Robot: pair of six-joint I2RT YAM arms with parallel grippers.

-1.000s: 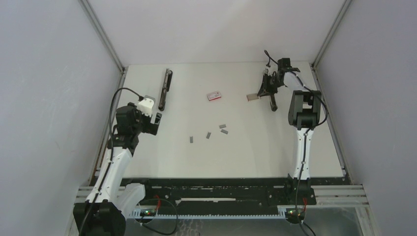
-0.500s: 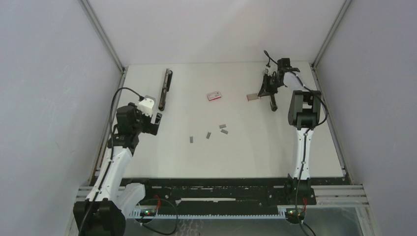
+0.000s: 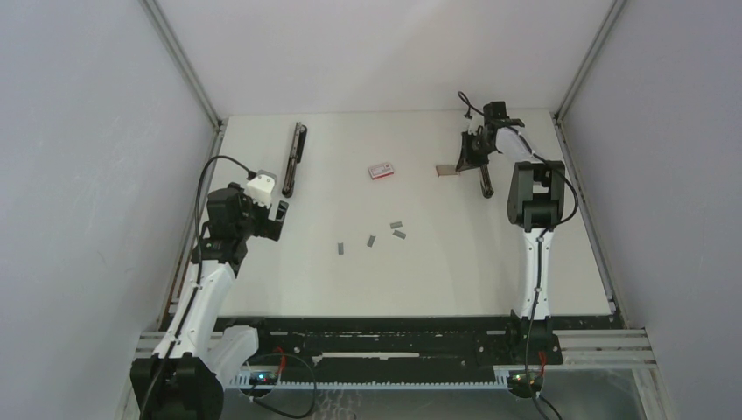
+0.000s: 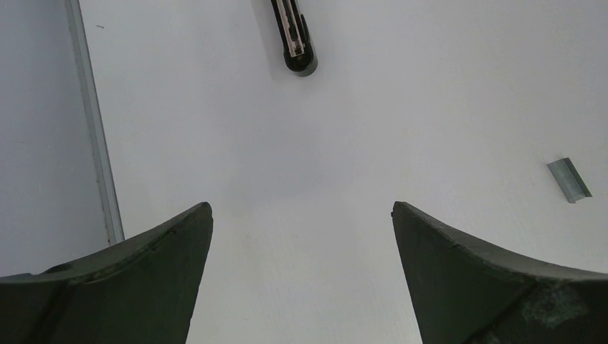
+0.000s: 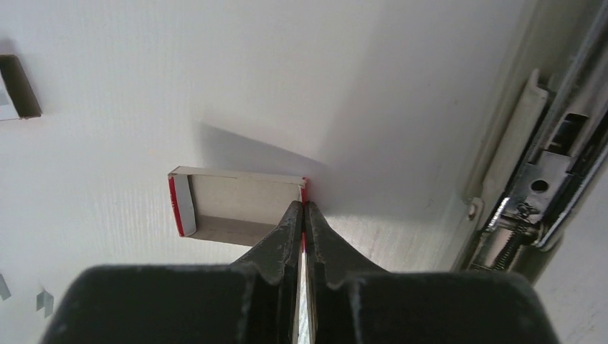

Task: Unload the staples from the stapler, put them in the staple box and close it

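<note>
Staples (image 3: 371, 239) are lying as loose grey strips on the middle of the table (image 3: 455, 262), between your arms. Your right gripper (image 5: 302, 208) is pinching the wall of an open cardboard box (image 5: 236, 204) beside a stapler (image 3: 484, 179); your left gripper (image 4: 301, 209) is hanging wide open.

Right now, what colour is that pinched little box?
The box is cardboard brown with a red-and-white end; right wrist view.
</note>
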